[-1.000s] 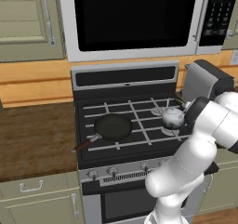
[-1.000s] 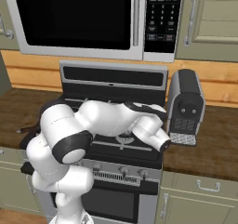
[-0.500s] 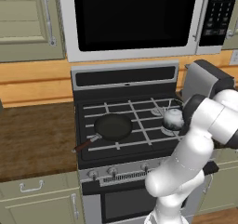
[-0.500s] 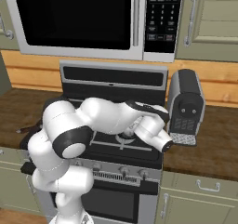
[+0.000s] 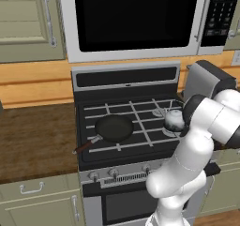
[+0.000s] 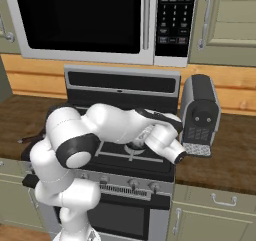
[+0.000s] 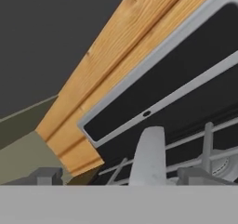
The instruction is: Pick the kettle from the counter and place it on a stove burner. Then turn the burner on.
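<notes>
Silver kettle [image 5: 174, 119] set on the right-hand stove burner [image 5: 169, 128] — gripper [image 7: 124, 177] just beside it, fingers spread wide, holding nothing. Next: down to the front knobs [image 5: 114, 172] — below the grates.

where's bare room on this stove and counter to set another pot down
Free: the wood counter left of the stove, and the rear left grates behind the frying pan. Crowded: the right side, with the kettle, arm and coffee machine.
</notes>
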